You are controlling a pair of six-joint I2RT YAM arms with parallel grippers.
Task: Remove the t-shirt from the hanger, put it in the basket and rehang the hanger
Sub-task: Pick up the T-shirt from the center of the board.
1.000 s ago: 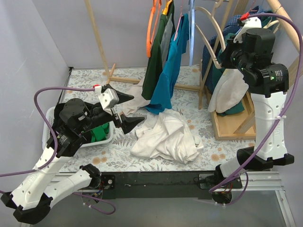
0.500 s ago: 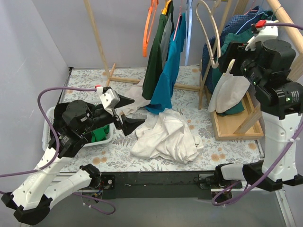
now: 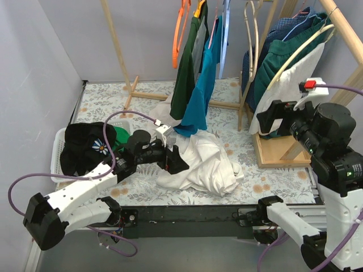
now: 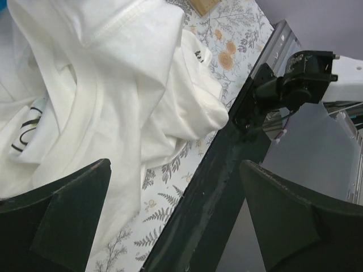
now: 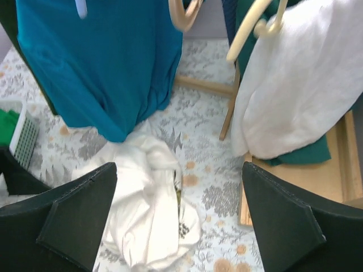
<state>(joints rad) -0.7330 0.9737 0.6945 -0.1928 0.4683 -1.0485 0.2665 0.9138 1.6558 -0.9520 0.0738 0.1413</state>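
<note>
White t-shirt [image 3: 201,164] is off any hanger, crumpled in a heap on the floral table [image 3: 105,96], near-center, just near of the hanging clothes. Some dark print shows in its folds.

Left gripper [image 3: 173,160] is low, at the heap's left edge. Its jaws are spread wide with nothing between them. In the wrist view the shirt sits beyond and to the left of the fingers, and I can't tell if a fingertip touches the cloth.

Right gripper [image 5: 178,187] is raised at the right side, jaws wide apart and empty. It faces the white garment [image 3: 286,93] that hangs on a wooden hanger on the right rack [image 3: 283,150], and touches neither.

Bare wooden hanger [image 3: 253,34] hangs far-center-right with nothing on it. To its left hang a teal shirt [image 3: 201,99] and a dark green shirt [image 3: 184,76], whose hems reach down close to the heap's far edge. An orange hanger [image 3: 177,34] hangs empty further left.

White basket [image 3: 57,156] sits at the near-left, holding a black garment [image 3: 85,148] and something green [image 3: 120,136].
</note>
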